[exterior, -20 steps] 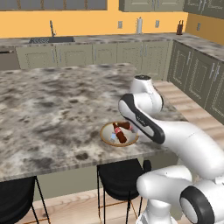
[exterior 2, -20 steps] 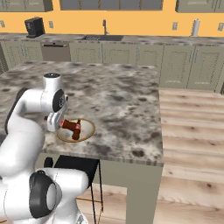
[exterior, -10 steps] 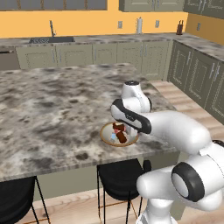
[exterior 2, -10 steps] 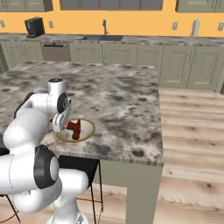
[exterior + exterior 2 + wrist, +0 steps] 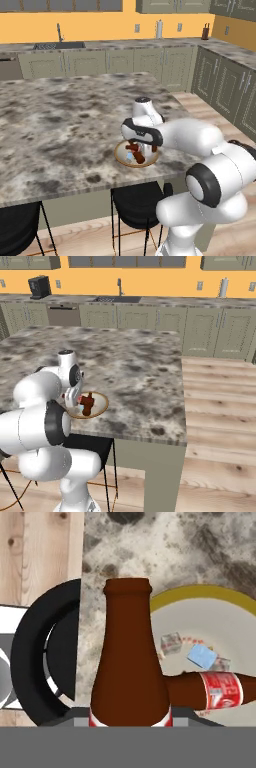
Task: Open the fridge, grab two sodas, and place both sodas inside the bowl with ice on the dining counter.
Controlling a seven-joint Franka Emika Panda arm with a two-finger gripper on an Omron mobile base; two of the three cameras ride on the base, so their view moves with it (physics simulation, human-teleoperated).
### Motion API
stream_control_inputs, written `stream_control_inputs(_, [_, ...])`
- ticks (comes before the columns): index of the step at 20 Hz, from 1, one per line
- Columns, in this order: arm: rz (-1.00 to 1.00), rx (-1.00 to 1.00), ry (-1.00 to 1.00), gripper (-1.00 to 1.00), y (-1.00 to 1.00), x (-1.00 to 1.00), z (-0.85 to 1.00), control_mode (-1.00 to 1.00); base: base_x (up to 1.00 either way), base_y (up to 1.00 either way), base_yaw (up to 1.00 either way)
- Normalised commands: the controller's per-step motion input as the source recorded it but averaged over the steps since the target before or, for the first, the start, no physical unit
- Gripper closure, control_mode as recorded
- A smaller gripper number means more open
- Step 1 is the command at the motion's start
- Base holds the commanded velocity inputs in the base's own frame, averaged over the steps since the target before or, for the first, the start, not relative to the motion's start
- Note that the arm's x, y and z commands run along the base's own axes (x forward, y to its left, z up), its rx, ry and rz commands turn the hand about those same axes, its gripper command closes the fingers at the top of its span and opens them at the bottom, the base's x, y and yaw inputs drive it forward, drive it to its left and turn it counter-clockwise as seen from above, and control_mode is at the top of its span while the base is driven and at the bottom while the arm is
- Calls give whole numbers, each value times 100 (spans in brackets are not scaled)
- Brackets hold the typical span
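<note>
My gripper (image 5: 143, 149) hangs low over the bowl (image 5: 120, 155) near the front edge of the dining counter (image 5: 60, 120), shut on a dark brown soda (image 5: 130, 662). In the hand view that soda's neck points away from the hand, along the counter edge. A second soda (image 5: 215, 689) with a red label lies on its side in the bowl (image 5: 200, 594) among pale ice cubes (image 5: 202, 655). The right base view has the gripper (image 5: 80, 401) at the left side of the bowl (image 5: 102, 406), with brown glass (image 5: 88, 404) beside it. The fridge is out of view.
Black stools (image 5: 137, 202) stand under the counter's front edge, one right below the bowl (image 5: 45, 652). Wall counters with a sink (image 5: 55, 46) run along the back. Wood floor (image 5: 220, 406) lies to the right of the island.
The arm has folded in and turned at the wrist, bringing the hand with its soda lower over the bowl. The bowl and the lying soda have stayed put.
</note>
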Motion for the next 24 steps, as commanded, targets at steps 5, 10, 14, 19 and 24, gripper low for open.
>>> stream_control_inputs(5, [0,-3,0,100,5,28,-27,-100,0,0,0])
stream_control_inputs(10, [0,-3,0,100,10,23,-29,-100,0,0,0])
stream_control_inputs(14, [0,-3,0,100,3,27,-21,-100,0,0,0])
stream_control_inputs(19, [1,-2,0,100,0,22,-25,-100,0,0,0])
stream_control_inputs(24, [2,-2,0,100,0,16,-24,-100,0,0,0])
